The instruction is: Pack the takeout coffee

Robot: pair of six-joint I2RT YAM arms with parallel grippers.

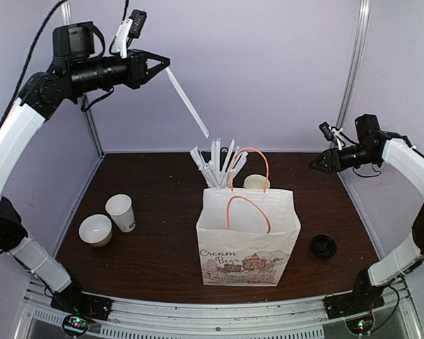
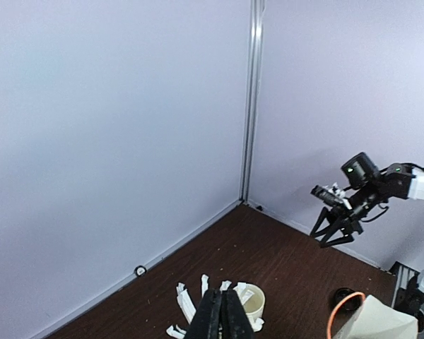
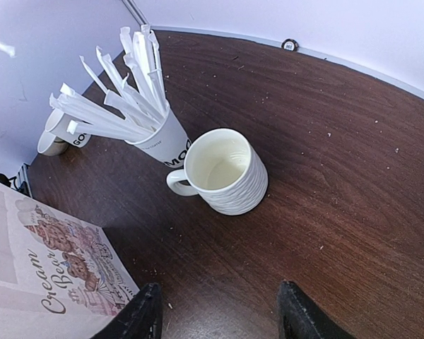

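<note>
bag (image 1: pixel 247 244) front-centre | left end effector (image 1: pixel 165 65) pinching white stick (image 1: pixel 189 101), well apart from paper cup (image 1: pixel 120 212) | right end effector (image 1: pixel 315 164) spread, empty

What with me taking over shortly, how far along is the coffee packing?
Done: nothing visibly; the paper bag stands open, its inside hidden. In hand: left gripper pinches a white wrapped stick; right gripper open, empty. Left: lidless paper cup and black lid sit outside.
</note>
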